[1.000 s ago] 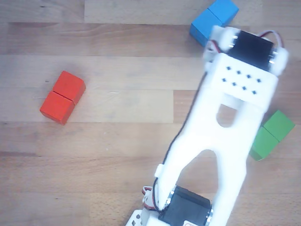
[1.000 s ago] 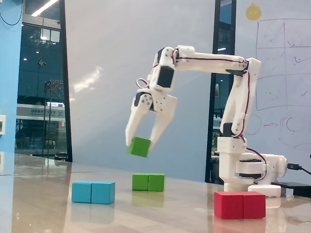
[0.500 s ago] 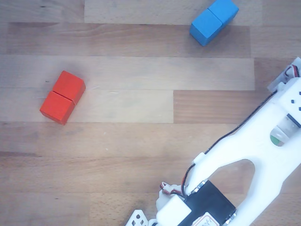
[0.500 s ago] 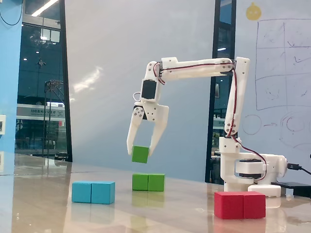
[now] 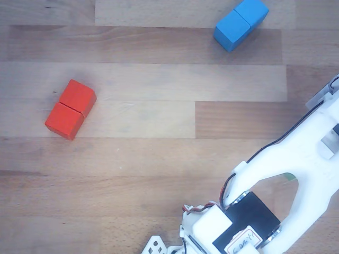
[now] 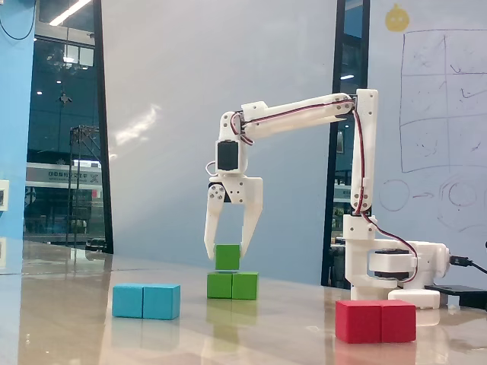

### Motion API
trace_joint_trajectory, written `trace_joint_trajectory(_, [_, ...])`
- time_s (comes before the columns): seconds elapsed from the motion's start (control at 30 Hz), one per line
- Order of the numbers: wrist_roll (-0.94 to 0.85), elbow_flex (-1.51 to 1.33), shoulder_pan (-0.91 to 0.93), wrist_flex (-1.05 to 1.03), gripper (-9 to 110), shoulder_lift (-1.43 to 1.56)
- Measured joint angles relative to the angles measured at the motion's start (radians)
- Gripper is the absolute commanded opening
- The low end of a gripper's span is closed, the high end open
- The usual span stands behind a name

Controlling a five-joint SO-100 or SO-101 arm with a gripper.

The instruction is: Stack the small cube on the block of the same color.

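In the fixed view the small green cube (image 6: 227,257) is held just above the seam of the green two-cube block (image 6: 232,285). My gripper (image 6: 226,254) points straight down with its fingers on either side of the cube, closed on it. The left fingertip (image 6: 208,252) presses against the cube. In the other view my white arm (image 5: 296,174) covers the stack, and only a sliver of green (image 5: 288,176) shows under it.
A blue two-cube block (image 6: 146,301) (image 5: 241,24) and a red two-cube block (image 6: 376,321) (image 5: 70,109) lie apart from the stack on the wooden table (image 5: 159,159). The arm's base (image 6: 388,266) stands right of the stack in the fixed view.
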State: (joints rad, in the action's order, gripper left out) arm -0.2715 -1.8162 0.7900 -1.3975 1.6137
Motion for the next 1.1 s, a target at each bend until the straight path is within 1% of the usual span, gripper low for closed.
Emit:
trace_joint_trajectory(0.1, [0.000,0.000,0.000,0.000,11,-0.014])
trace_joint_trajectory(0.3, [-0.067,0.005,0.000,-0.043,23,-0.017])
trace_joint_trajectory(0.5, [-0.092,0.005,0.000,-0.084,31,-0.017])
trace_joint_trajectory(0.77, [-0.094,0.008,-0.012,-0.091,32,-0.017])
trace_joint_trajectory(1.1, [-0.094,0.031,-0.233,-0.091,32,-0.017])
